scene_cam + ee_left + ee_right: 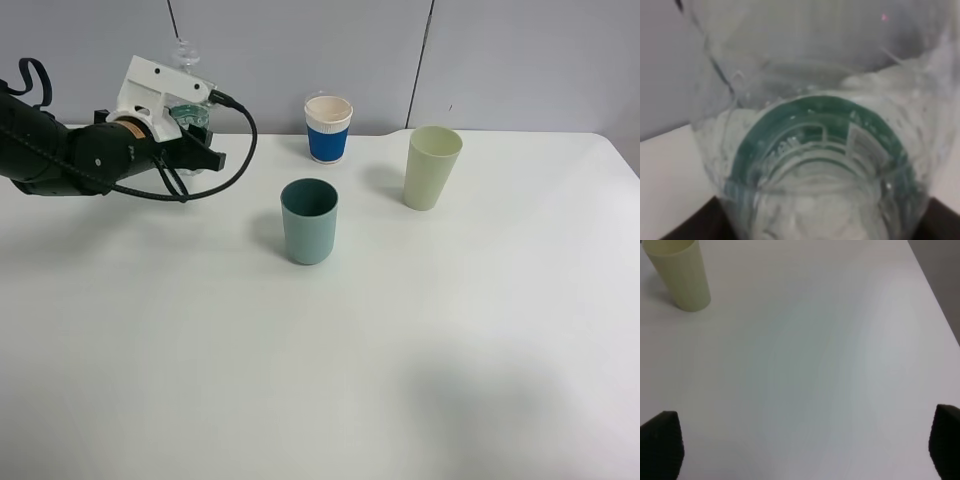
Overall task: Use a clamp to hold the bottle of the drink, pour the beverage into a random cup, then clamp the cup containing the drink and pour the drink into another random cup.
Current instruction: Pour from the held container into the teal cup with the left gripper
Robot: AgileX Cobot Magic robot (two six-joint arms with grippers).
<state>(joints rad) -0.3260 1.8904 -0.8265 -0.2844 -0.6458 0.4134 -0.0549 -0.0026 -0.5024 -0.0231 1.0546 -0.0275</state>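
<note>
A clear plastic bottle point(187, 112) with a green label is held above the table's back left. My left gripper point(196, 152) is around its body; in the left wrist view the bottle point(815, 150) fills the space between the dark fingertips point(695, 225), which press its sides. A teal cup point(309, 221) stands in the middle, a blue and white paper cup point(328, 128) behind it, and a pale green cup point(431, 167) to the right. My right gripper point(805, 450) is open and empty over bare table, out of the exterior view; the pale green cup point(680, 275) lies ahead of it.
The white table point(320, 380) ends at a grey wall behind the bottle and the paper cup. The table's right edge point(940, 315) shows in the right wrist view.
</note>
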